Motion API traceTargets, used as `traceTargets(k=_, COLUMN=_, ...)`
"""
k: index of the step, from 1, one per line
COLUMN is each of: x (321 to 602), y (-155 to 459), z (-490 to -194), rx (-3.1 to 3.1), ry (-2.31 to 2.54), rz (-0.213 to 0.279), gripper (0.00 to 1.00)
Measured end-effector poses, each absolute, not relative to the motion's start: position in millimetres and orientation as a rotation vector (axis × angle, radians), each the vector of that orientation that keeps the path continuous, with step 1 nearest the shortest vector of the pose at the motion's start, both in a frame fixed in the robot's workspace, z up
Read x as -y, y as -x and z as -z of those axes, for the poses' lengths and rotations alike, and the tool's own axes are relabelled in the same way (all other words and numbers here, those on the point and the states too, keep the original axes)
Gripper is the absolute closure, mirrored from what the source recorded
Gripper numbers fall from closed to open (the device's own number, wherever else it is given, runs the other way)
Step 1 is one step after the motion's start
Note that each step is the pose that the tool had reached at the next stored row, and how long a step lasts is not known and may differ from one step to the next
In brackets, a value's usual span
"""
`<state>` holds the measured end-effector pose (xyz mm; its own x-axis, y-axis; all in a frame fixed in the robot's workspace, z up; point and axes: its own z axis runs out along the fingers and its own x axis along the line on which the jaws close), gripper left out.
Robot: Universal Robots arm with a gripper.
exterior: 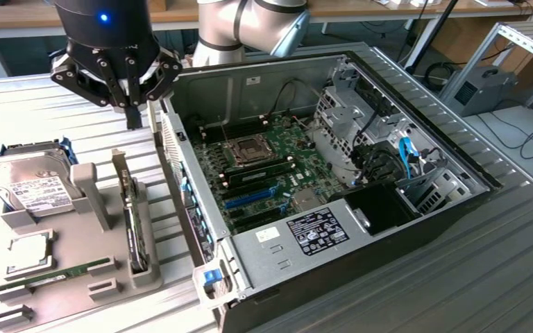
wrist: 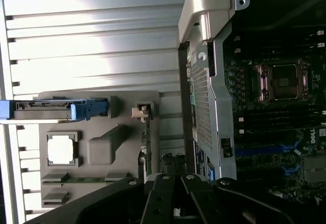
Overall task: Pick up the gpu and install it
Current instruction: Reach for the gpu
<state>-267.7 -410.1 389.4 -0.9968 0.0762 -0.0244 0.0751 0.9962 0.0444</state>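
I am hovering my end effector above the ribbed metal surface, just beside the open computer case, at its wall on the exterior view's left. Its fingers are pressing together and are pinching nothing. The gpu is standing on its edge in a slot of the grey holder, along the holder's side nearest the case, and I am not touching it. In the same holder, the hard drive with its white label is leaning in a blue-framed cradle, a square processor chip is lying flat, and a narrow green RAM stick is resting in its groove. Inside the case the motherboard is lying exposed, with its blue expansion slots showing
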Motion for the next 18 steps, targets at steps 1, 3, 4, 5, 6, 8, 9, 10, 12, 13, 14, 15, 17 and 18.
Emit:
traceTargets(k=1, x=410.6, y=267.8, z=-389.4, rx=-3.113, ry=-0.118, rz=-0.068, gripper=0.89)
traceTargets(k=3, x=411.5, y=267.9, z=-389.4, rx=-3.112, ry=-0.118, rz=-0.068, gripper=0.89)
traceTargets(k=4, x=411.9, y=267.9, z=-389.4, rx=-3.113, ry=-0.118, rz=-0.068, gripper=0.89)
traceTargets(k=5, x=412.3, y=268.0, z=-389.4, rx=-3.113, ry=-0.118, rz=-0.068, gripper=0.89)
traceTargets(k=6, x=412.7, y=268.0, z=-389.3, rx=-3.113, ry=-0.118, rz=-0.068, gripper=0.89)
traceTargets(k=8, x=413.5, y=268.1, z=-389.3, rx=-3.112, ry=-0.118, rz=-0.068, gripper=0.89)
traceTargets(k=9, x=414.4, y=268.3, z=-389.3, rx=-3.113, ry=-0.118, rz=-0.068, gripper=0.89)
traceTargets(k=10, x=414.9, y=268.3, z=-389.3, rx=-3.113, ry=-0.118, rz=-0.068, gripper=0.89)
traceTargets(k=12, x=415.9, y=268.5, z=-389.2, rx=-3.113, ry=-0.118, rz=-0.068, gripper=0.89)
traceTargets(k=13, x=416.4, y=268.6, z=-389.2, rx=-3.112, ry=-0.118, rz=-0.068, gripper=0.89)
traceTargets(k=14, x=416.9, y=268.7, z=-389.2, rx=-3.112, ry=-0.118, rz=-0.068, gripper=0.89)
traceTargets(k=15, x=417.3, y=268.7, z=-389.2, rx=-3.113, ry=-0.118, rz=-0.068, gripper=0.89)
traceTargets(k=17, x=418.3, y=268.9, z=-389.2, rx=-3.113, ry=-0.118, rz=-0.068, gripper=0.89)
traceTargets(k=18, x=419.0, y=269.0, z=-389.2, rx=-3.113, ry=-0.118, rz=-0.068, gripper=0.89)
